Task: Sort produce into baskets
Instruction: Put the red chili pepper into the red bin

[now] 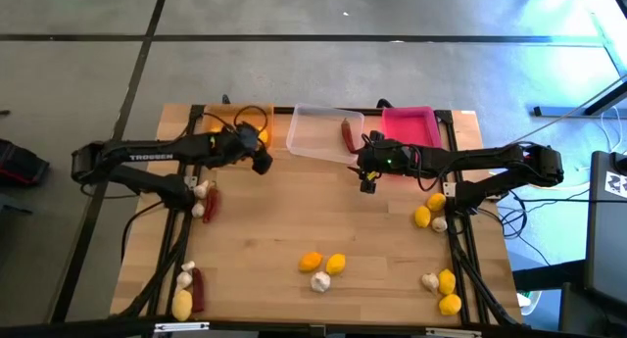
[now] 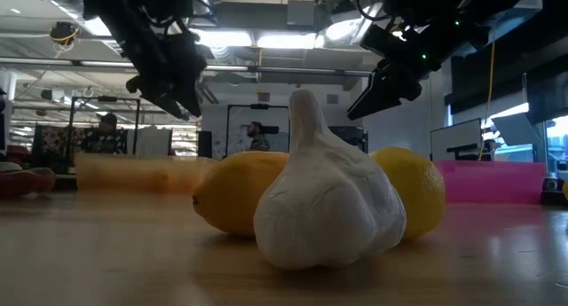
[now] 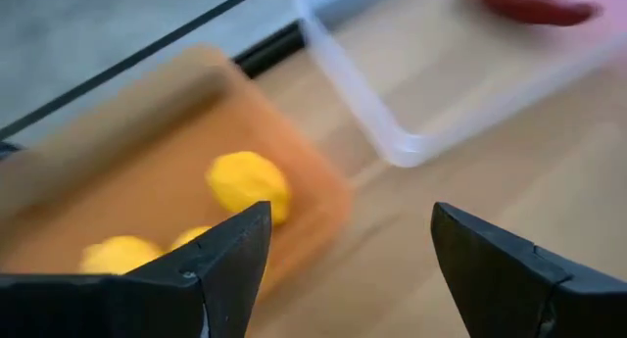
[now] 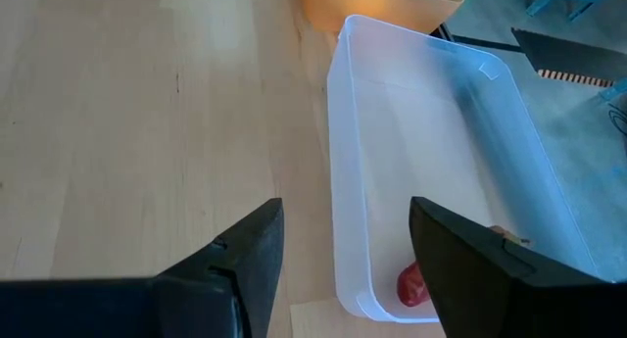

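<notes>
Three baskets stand along the far edge: an orange tray [image 1: 235, 122] with lemons [image 3: 247, 184] in it, a clear tray [image 1: 318, 132] with a red chili [image 1: 347, 134] lying on its floor, and a pink tray [image 1: 409, 127]. My left gripper [image 1: 263, 162] hovers open near the orange tray's near right corner, nothing between its fingers [image 3: 348, 216]. My right gripper [image 1: 368, 181] hangs open and empty just off the clear tray's near right corner [image 4: 343, 206]. Loose lemons [image 1: 336, 265], garlic [image 1: 320, 281] and chilies [image 1: 211, 203] lie on the table.
Produce lies in clusters: garlic and a chili at mid left [image 1: 201, 193], a lemon, garlic and chili at the near left corner [image 1: 186, 294], lemons and garlic at mid right [image 1: 429, 213] and near right [image 1: 446, 289]. The wooden table's near middle holds two lemons and a garlic bulb.
</notes>
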Robot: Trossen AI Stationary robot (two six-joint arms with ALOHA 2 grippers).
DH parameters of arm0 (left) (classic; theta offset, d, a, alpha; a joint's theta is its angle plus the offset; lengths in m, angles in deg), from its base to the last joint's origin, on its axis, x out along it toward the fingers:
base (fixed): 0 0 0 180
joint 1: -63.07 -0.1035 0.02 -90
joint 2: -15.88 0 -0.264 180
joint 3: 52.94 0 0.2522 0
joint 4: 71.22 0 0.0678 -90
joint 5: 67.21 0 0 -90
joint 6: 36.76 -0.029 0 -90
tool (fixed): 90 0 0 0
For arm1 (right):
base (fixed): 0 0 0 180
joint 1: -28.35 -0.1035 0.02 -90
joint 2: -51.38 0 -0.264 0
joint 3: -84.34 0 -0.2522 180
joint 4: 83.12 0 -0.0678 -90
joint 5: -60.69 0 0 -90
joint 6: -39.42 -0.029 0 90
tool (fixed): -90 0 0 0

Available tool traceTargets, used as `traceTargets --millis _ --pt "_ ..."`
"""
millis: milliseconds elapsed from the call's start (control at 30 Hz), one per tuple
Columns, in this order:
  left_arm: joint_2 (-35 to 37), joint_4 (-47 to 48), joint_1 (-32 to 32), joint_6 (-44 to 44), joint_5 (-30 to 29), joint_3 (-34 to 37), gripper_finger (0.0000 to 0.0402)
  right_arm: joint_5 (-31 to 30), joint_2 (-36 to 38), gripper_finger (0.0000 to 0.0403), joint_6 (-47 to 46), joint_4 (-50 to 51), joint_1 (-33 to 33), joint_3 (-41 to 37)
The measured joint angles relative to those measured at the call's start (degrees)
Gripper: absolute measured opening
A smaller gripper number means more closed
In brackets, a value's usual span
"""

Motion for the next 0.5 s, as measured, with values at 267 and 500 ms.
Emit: traceTargets --millis 267,500 --pt "0.0 -1.54 11.95 6.29 1.49 0.0 0.0276 6.61 0.0 0.0215 -2.86 0.02 0.0 0.0" --pt "0.0 -2.39 24.16 8.84 2.49 0.0 0.0276 11.4 0.0 0.0215 -5.81 1.52 0.0 0.0"
